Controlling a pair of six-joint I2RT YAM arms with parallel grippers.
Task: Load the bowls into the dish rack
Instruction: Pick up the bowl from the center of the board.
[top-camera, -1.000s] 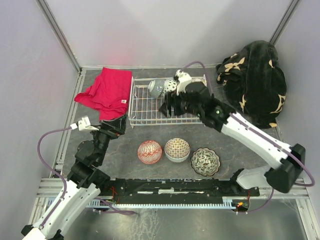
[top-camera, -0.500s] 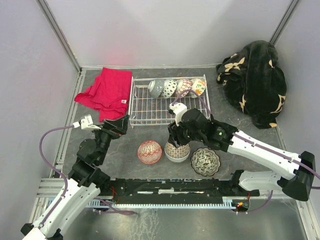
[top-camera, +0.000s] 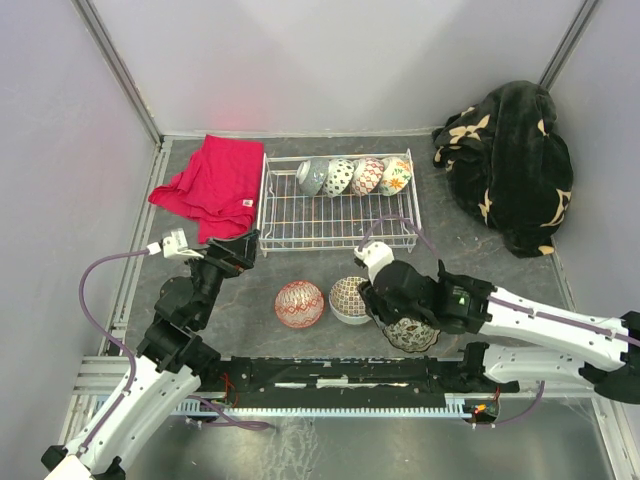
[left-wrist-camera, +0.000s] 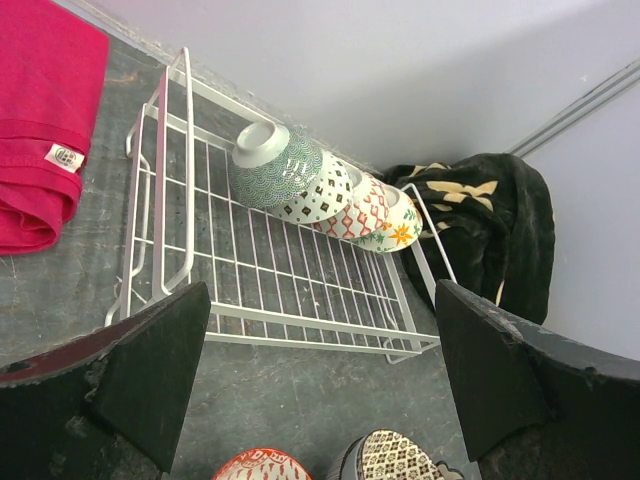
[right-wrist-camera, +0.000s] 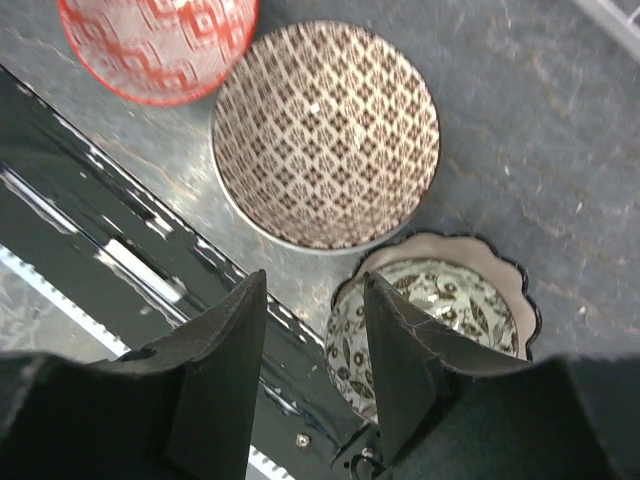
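"Black right jaws: clamped on anything?"
"No, they stand apart and empty, over the front of the surface (top-camera: 470, 250). One finger (right-wrist-camera: 410, 370) overlaps the near rim of the scalloped leaf-pattern bowl (right-wrist-camera: 450, 310). Whether it touches, I cannot tell."
"And beside that bowl?"
"Just beside it is the brown lattice bowl (right-wrist-camera: 325, 135), then the red-patterned bowl (right-wrist-camera: 155, 40). All three sit upright in a row in front of the dish rack (top-camera: 300, 215)."
"The left jaws?"
"Wide apart too, holding nothing, above the surface near the rack's front left corner."
"What is in the rack?"
"Four bowls on their sides, packed against one another along its far wall: the green scale-pattern bowl (left-wrist-camera: 280, 170), white dotted bowl (left-wrist-camera: 322, 195), red diamond bowl (left-wrist-camera: 365, 212) and orange floral bowl (left-wrist-camera: 400, 228)."
"Around it?"
"On its left lies the red cloth (top-camera: 212, 185), and off its far right corner the black floral blanket (top-camera: 510, 165)."
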